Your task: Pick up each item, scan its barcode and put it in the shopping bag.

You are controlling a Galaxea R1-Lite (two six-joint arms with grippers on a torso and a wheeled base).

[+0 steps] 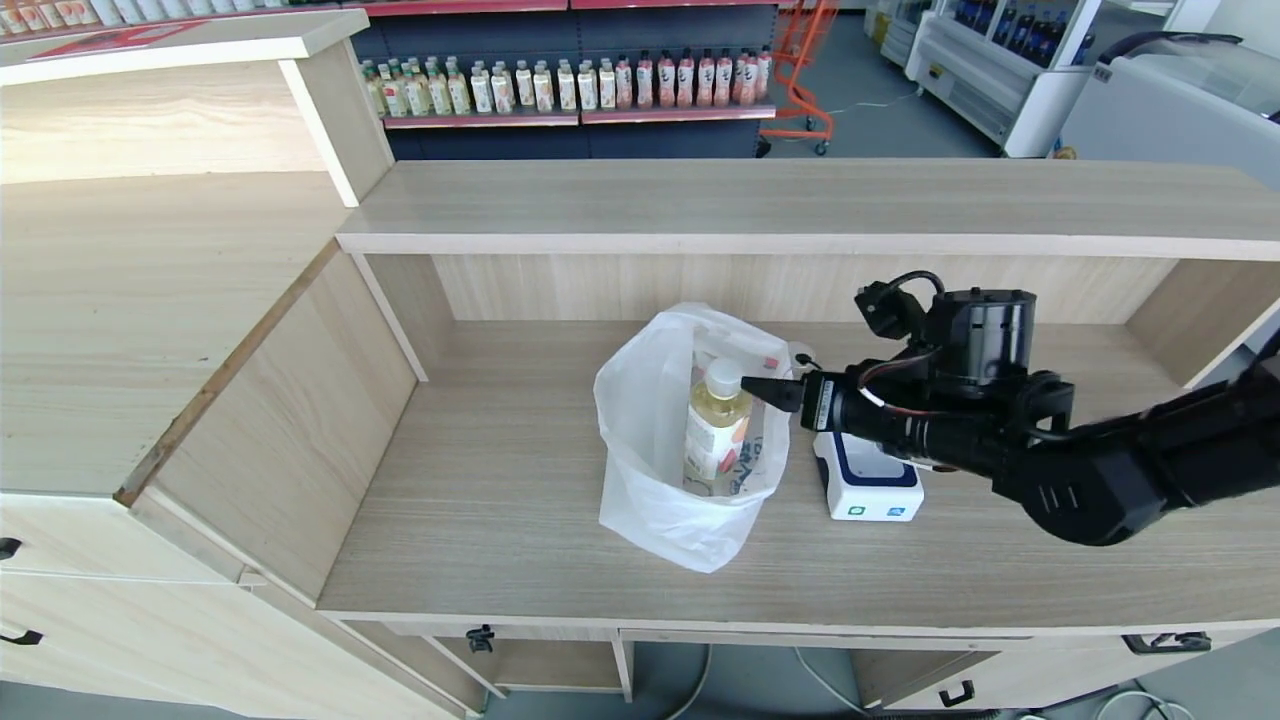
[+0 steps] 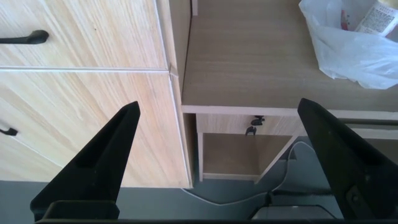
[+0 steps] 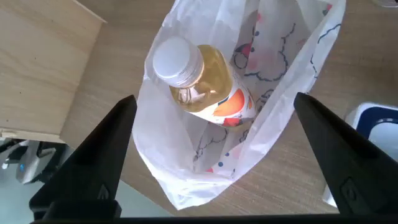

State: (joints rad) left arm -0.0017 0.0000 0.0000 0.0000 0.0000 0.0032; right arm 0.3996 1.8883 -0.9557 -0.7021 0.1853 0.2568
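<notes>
Right gripper is hanging closest to us, empty jaws wide apart, over the shopping bag. We're guessing that's for clearing the bottle. Left gripper is hanging open off the worktop's front edge. Mid-worktop, the bottle is standing upright inside the bag: white cap, pale yellow drink, orange-splashed label. Scanner is sitting just right of it.

Plastic bag stands open on wooden counter. Bottle upright inside it, white cap, pale yellow liquid. Right gripper reaches in from the right, tip just beside the cap. White-and-blue scanner just beside the bag, under the arm
</notes>
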